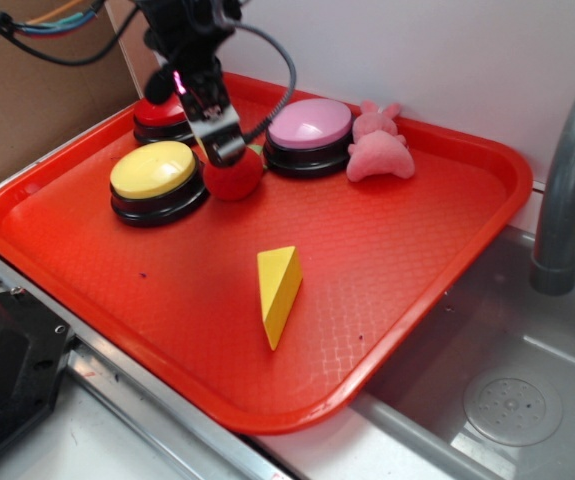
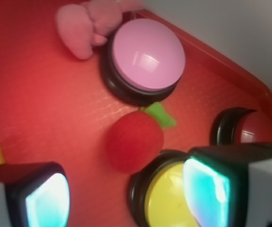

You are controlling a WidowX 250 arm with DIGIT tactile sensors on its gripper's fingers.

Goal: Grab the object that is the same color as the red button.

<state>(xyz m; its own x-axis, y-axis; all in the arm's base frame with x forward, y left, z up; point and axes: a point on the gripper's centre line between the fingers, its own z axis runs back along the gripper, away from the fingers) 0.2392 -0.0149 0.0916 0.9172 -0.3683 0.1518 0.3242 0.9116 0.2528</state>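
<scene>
We count three buttons, the red button (image 1: 160, 108) among them, one red plush fruit (image 2: 135, 141), our hand (image 2: 126, 194) spread wide above it.

No writing, label, brand mark, number or sign can be read in either view.
</scene>
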